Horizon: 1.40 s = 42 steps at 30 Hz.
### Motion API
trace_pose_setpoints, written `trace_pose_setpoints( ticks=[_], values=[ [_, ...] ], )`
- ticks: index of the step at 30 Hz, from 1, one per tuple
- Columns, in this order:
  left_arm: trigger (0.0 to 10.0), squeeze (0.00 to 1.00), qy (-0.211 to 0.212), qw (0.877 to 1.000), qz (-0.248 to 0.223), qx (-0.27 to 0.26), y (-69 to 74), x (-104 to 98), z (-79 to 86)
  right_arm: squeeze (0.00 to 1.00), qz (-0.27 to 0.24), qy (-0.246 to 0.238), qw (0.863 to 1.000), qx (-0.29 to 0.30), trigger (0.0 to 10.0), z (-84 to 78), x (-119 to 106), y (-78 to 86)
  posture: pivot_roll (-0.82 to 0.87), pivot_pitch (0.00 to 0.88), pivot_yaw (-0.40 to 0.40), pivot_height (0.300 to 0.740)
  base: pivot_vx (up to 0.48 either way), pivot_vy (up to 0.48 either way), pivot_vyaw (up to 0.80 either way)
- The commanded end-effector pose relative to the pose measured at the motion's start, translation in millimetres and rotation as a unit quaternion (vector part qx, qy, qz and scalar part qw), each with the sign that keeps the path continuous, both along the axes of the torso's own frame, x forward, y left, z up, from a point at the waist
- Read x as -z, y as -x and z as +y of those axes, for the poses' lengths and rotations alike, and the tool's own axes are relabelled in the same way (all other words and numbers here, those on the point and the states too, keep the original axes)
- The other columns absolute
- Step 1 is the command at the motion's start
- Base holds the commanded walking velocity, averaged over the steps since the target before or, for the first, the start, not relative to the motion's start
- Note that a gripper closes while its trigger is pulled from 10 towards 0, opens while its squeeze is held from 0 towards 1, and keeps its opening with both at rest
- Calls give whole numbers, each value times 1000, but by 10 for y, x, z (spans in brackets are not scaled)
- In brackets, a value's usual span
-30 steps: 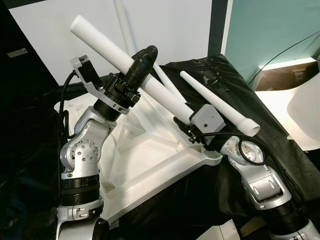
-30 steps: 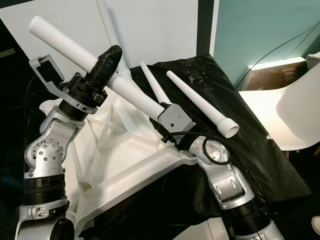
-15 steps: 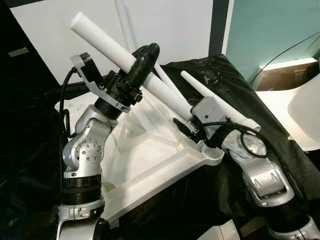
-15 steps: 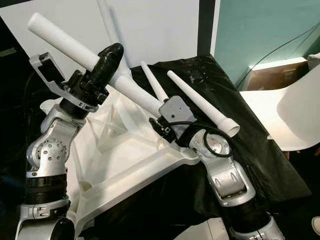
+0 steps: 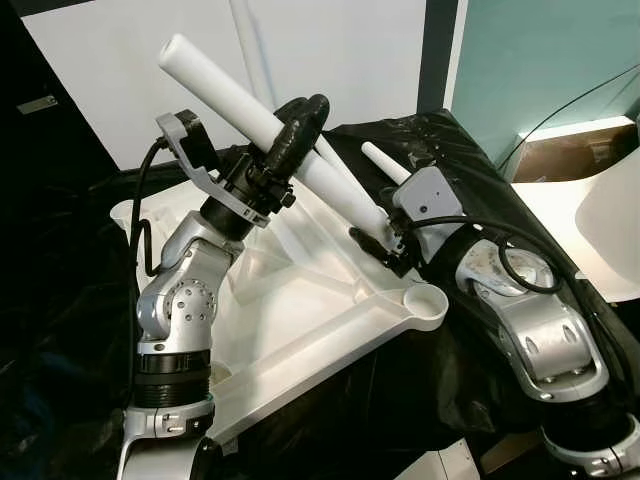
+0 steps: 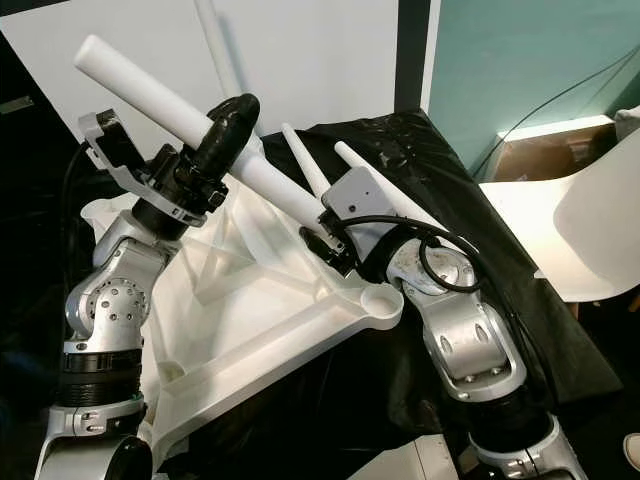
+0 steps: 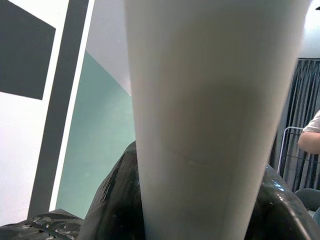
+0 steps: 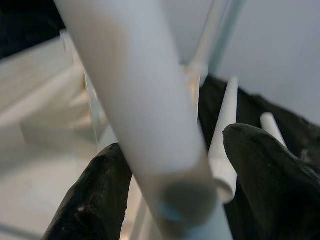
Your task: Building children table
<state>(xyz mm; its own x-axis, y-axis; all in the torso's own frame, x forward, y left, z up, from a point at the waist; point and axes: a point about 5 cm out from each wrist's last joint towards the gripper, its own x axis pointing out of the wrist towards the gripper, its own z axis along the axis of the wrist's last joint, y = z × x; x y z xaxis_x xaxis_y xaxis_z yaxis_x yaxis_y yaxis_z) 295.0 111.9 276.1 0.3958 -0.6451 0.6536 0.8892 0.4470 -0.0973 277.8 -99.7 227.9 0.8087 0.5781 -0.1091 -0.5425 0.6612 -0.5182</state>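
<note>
A long white table leg (image 5: 215,85) slants over the upturned white tabletop (image 5: 300,320), which lies on black cloth. My left gripper (image 5: 300,125) is shut around the leg's middle; the left wrist view has the leg (image 7: 210,120) pressed close to the lens. My right gripper (image 5: 376,238) is open around the leg's lower end just above and left of the round corner socket (image 5: 428,297). In the right wrist view the leg's end (image 8: 180,205) sits between the two black fingers (image 8: 95,200).
Two more tapered legs (image 6: 300,165) (image 6: 352,160) lie on the black cloth (image 5: 470,160) behind the tabletop. A further leg (image 5: 245,40) stands upright at its far corner. A white chair (image 5: 610,220) and a cardboard box (image 5: 560,150) are at the right. A person's arm (image 7: 310,137) is in the background.
The right arm has risen clear of the corner socket, which now shows uncovered. The left gripper has shifted slightly right with the leg.
</note>
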Motion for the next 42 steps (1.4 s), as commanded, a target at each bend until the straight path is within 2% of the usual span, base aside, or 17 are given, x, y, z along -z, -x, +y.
trace_pose_setpoints(
  ticks=[1,5,6,8,9,10,11,16,17,18,22,23,27,31,32,33,42],
  values=[
    [0,0,-9,1000,-9,4,11,1,-6,0,10,7,1000,-12,10000,50,23,-8,-168,0,102,740,0,0,0],
    [0,0,-9,1000,-10,-1,22,4,11,0,25,8,999,-17,10000,71,33,-12,-161,0,100,740,0,0,0],
    [0,0,-9,1000,-10,-3,28,7,18,0,31,9,999,-17,7255,70,52,-22,-156,0,99,740,0,0,0],
    [0,0,-10,1000,-10,-4,32,10,22,0,36,10,999,-17,7216,68,74,-34,-154,0,99,740,0,0,0],
    [0,0,-10,1000,-10,-5,34,13,26,0,41,10,999,-18,2157,68,92,-46,-153,0,100,740,0,0,0],
    [0,0,-10,1000,-10,-5,34,13,26,0,41,10,999,-18,2157,68,92,-46,-153,0,100,740,0,0,0],
    [0,0,-10,1000,-10,-5,35,14,27,0,44,9,999,-18,0,68,100,-55,-153,0,101,740,0,0,0],
    [0,0,-9,1000,-8,3,23,1,20,0,42,0,999,-13,0,56,67,-97,-152,0,107,740,0,0,0],
    [3686,0,-6,1000,-8,7,25,-6,23,0,40,-2,999,-10,0,50,54,-109,-153,0,108,740,0,0,0],
    [10000,1000,10,1000,-17,15,37,-43,38,0,36,-9,999,0,0,28,30,-131,-155,0,111,740,0,0,0],
    [10000,1000,26,999,-20,-6,26,-79,70,0,35,-15,999,9,0,10,15,-145,-157,0,114,740,0,0,0],
    [10000,0,50,999,-19,-6,34,-124,101,0,33,-20,999,18,0,-3,7,-154,-157,0,116,740,0,0,0],
    [10000,0,91,995,-20,18,94,-183,232,0,19,-38,997,57,0,-64,-27,-208,-163,0,125,740,0,0,0],
    [10000,0,43,997,-5,57,151,-42,243,0,7,-53,996,68,0,-78,-58,-219,-163,0,125,740,0,0,0],
    [10000,0,-6,997,17,79,174,104,230,0,-2,-63,996,62,5961,-61,-87,-205,-161,0,127,740,0,0,0],
    [10000,0,-69,992,47,94,195,306,220,0,-13,-77,996,46,10000,-25,-129,-164,-161,0,127,740,0,0,0],
    [10000,0,-243,947,150,150,377,1005,199,0,-48,-94,994,22,10000,-65,-214,3,-163,0,128,740,0,0,0]
  ],
)
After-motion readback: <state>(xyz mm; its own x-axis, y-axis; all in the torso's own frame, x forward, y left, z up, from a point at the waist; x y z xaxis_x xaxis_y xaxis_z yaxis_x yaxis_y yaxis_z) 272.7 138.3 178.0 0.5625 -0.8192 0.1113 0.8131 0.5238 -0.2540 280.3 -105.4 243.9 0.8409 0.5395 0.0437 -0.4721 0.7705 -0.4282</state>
